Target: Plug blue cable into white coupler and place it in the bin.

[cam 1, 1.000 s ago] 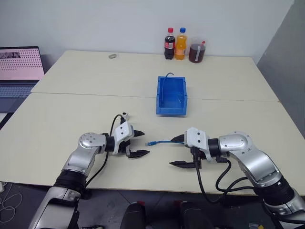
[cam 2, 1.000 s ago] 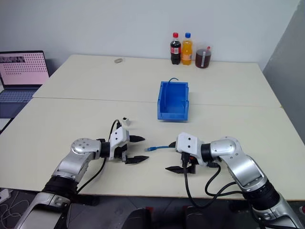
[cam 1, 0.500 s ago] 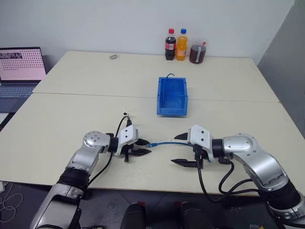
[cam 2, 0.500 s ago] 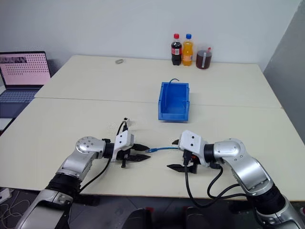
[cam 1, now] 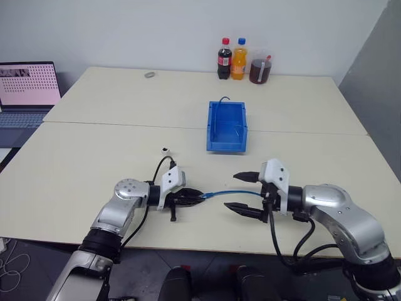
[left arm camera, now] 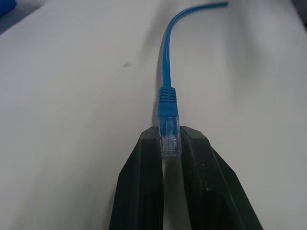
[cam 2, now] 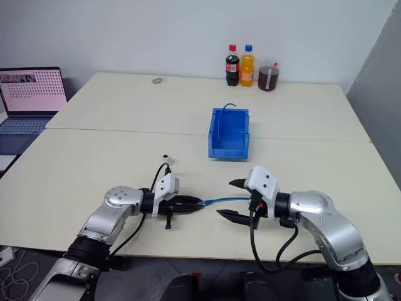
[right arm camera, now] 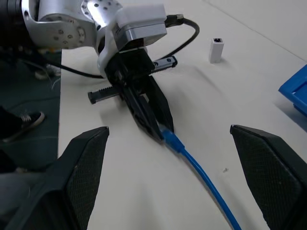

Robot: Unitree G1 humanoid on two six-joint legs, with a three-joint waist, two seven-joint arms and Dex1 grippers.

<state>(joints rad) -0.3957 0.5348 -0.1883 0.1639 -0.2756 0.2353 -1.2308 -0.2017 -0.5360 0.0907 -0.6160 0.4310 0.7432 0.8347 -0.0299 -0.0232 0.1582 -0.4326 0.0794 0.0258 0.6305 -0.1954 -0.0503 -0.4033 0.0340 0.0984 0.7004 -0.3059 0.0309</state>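
Closest to the robot, both arms are low over the front edge of the pale counter. The left gripper has its jaws clenched tight on the clear plug at the end of the blue cable; the left wrist view shows the plug pinched right between the two black fingers, with the blue boot and cord running away from them. From there the cable stretches across to the right gripper, passing between its fingers, one above and one below the cord. Those jaws are spread wide and not gripping anything, so the cable just runs through the gap.

A bit further back, left of centre, the white coupler stands on its own on the counter, apart from both arms and not connected to the cable. In the right wrist view it sits upright behind the left arm.

Behind that, roughly mid-counter, is the blue bin, open top, with something thin and dark poking over its back rim; can't tell what.

At the far edge there's a cola bottle, an orange soda bottle and a jar of dark liquid, side by side. A small round thing lies further left, and a laptop sits off at the far left.
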